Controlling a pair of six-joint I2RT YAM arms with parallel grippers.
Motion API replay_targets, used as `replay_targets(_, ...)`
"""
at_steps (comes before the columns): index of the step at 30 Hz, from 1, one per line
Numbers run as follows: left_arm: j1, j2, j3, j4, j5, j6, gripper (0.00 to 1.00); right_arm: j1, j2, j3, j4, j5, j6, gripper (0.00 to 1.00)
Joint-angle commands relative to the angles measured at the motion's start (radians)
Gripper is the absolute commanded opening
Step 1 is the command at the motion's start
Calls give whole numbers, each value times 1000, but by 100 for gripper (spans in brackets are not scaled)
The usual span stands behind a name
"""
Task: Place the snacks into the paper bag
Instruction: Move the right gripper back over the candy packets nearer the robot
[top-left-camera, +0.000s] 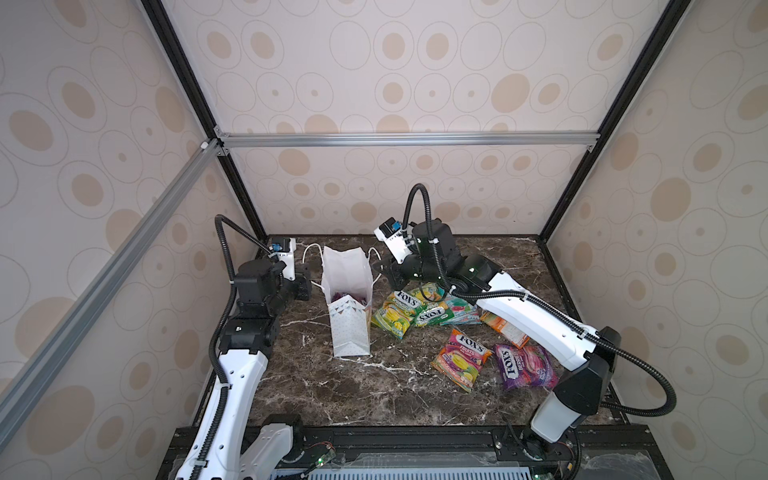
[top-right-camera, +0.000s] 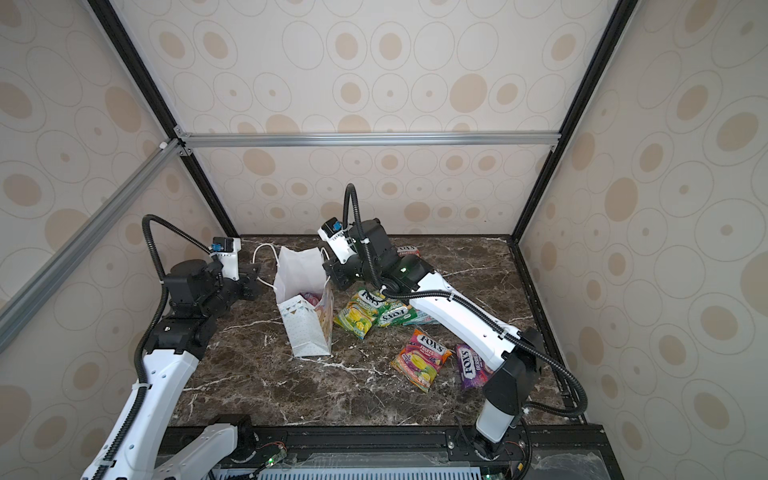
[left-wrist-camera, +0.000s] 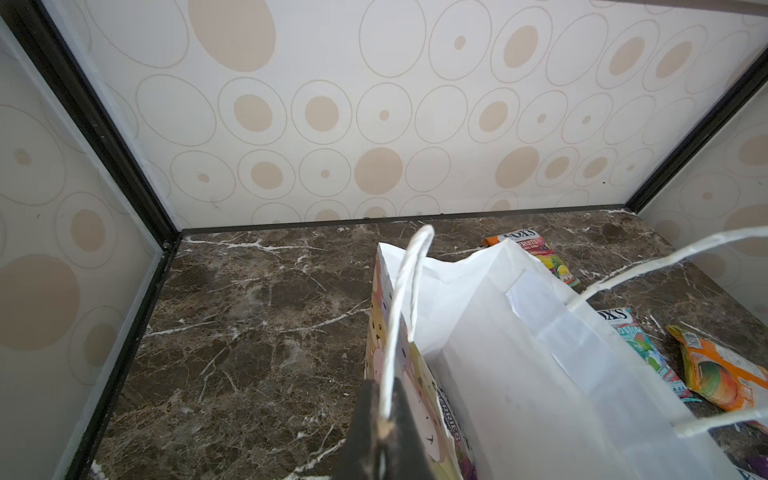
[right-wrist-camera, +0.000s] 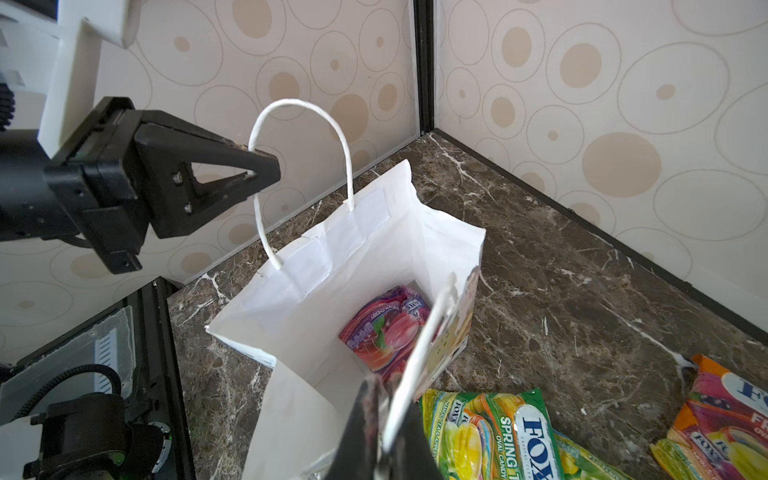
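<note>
Bag (top-left-camera: 349, 328) stands upright on the surface (top-left-camera: 332, 399), mouth up, between the two arms. Left fingers (right-wrist-camera: 266, 168) are pressed together, pinching one handle (right-wrist-camera: 301, 109). Right fingers (right-wrist-camera: 361, 419) sit close either side of the other handle (right-wrist-camera: 419, 345); can't tell if they clamp it. One pink pouch (right-wrist-camera: 386, 328) lies inside the bag. The rest lie on the right arm's side. The yellow-green pouch (top-left-camera: 397, 311) is nearest, just beside the bag's base, long axis roughly along the bag's side. Next pick looks like the right arm's.
</note>
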Motion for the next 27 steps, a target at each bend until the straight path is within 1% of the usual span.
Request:
replay_targets(1,2,12,59,3,2,9,6,3,-14,42,-5,-23,-27,21)
replay_targets(2,2,16,68,0,10,8,8,4,-10,47,-5,-27,-28,25)
replay_targets(4,2,21,81,-5,24,-1,19,6,-3,57,-3,-38,-28,30)
replay_targets(6,2,26,96,-11,36,-12,25,15,3,65,0,-48,-35,31)
replay_targets(7,1,29,106,-15,39,-17,27,22,6,71,2,-42,-41,31)
replay_targets(8,2,33,115,-20,46,-20,28,32,10,81,-1,-16,-54,32)
replay_targets(9,2,37,124,-24,53,-24,30,45,14,93,-11,13,-72,34)
replay_targets(11,2,45,142,-32,59,-28,41,56,25,119,-30,39,-87,37)
replay_targets(14,2,56,167,-44,43,-31,47,59,26,130,-38,48,-78,39)
replay_targets(17,2,83,206,-69,33,-20,47,58,6,109,-36,71,-75,42)
replay_targets(19,2,103,233,-86,30,-12,44,58,-16,82,-30,85,-75,44)
replay_targets(22,1,131,259,-114,33,-4,35,59,-61,24,-18,128,-71,47)
replay_targets(23,2,140,266,-122,37,-4,30,58,-78,0,-15,153,-75,48)
replay_targets(25,1,150,276,-135,51,1,22,58,-117,-52,-5,245,-87,48)
replay_targets(27,1,152,279,-137,64,4,15,59,-158,-108,1,352,-92,50)
